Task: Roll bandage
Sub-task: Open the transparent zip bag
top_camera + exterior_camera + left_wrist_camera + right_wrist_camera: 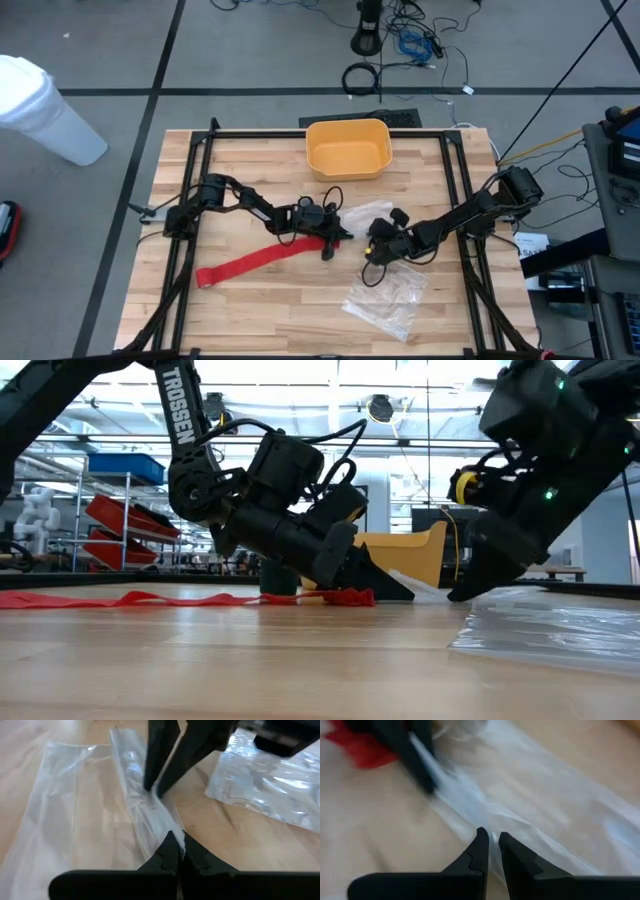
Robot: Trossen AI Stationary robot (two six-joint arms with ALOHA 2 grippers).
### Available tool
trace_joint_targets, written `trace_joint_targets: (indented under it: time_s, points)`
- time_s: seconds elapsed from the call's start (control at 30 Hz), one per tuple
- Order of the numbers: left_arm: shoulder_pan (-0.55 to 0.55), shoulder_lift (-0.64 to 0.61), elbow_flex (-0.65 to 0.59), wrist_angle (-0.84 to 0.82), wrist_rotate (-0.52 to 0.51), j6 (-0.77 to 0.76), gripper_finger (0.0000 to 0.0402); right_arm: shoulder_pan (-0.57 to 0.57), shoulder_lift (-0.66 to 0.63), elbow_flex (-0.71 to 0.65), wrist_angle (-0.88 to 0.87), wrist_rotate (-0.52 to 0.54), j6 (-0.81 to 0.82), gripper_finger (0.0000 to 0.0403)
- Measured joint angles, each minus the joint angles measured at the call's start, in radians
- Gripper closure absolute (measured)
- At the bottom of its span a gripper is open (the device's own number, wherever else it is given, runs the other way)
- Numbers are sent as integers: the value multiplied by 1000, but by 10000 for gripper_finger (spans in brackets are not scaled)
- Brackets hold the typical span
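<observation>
The red bandage (260, 262) lies flat on the wooden table as a long strip. Its right end (345, 597) is crumpled under my left gripper (338, 240). That gripper rests low on the table, shut on a ridge of a clear plastic bag (145, 805). My right gripper (491, 837) faces it from the right, tilted down. Its fingers stand a narrow gap apart on either side of the same ridge. In the right wrist view the bandage (365, 747) shows behind the left fingers. My left gripper pinches a raised fold of the clear plastic bag (172, 827) between its two shut fingertips. It comes slanting down from the table's left, and the bag lies on the table. My right gripper straddles the same fold (492, 822); whether its fingers touch it I cannot tell.
A second clear plastic bag (388, 295) lies near the front right of the table. A yellow bin (348, 148) stands at the far middle. Black frame rails (195, 200) run along both sides. Bare wood lies at the front left.
</observation>
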Motion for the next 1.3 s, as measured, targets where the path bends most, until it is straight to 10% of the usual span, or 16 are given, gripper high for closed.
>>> trace_joint_targets:
  time_s: [0.13,0.83,1.03,1.3]
  points:
    - [2,0,-1,0,-4,1,402,-14,1,-6,-25,79,-2,368]
    - [-2,0,-2,-9,17,3,402,22,-99,-7,18,-278,-274,403]
    - [-1,0,0,-1,8,-2,402,36,-133,-5,-15,138,-212,402]
    - [-1,0,-2,-9,20,-1,401,43,-135,-5,263,-112,-560,402]
